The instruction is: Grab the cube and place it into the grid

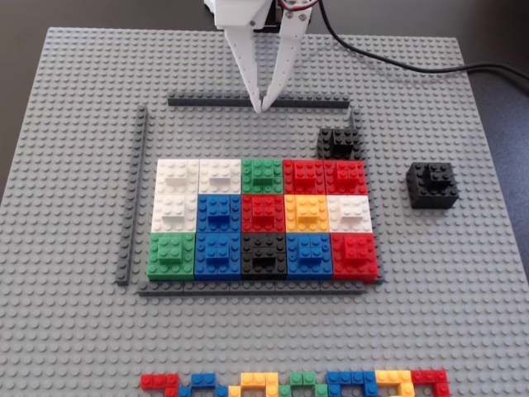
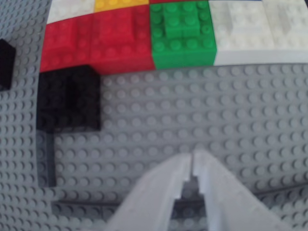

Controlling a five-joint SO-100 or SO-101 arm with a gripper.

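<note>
Claw (image 1: 259, 106) hovering pinched shut, carrying nothing | one black cube (image 1: 338, 142) sitting in grid's (image 1: 263, 217) top row | second cube (image 1: 432, 184) waiting outside.

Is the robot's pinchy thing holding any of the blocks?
No, nothing is held. The tool is shut and empty, its tips over the dark-grey strip. Both black blocks sit untouched on the baseplate.

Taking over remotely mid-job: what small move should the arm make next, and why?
Probably open the fingers and swing right in the fixed view toward the loose cube. The gripper is shut and empty above the grid, whose top row has open cells.
</note>
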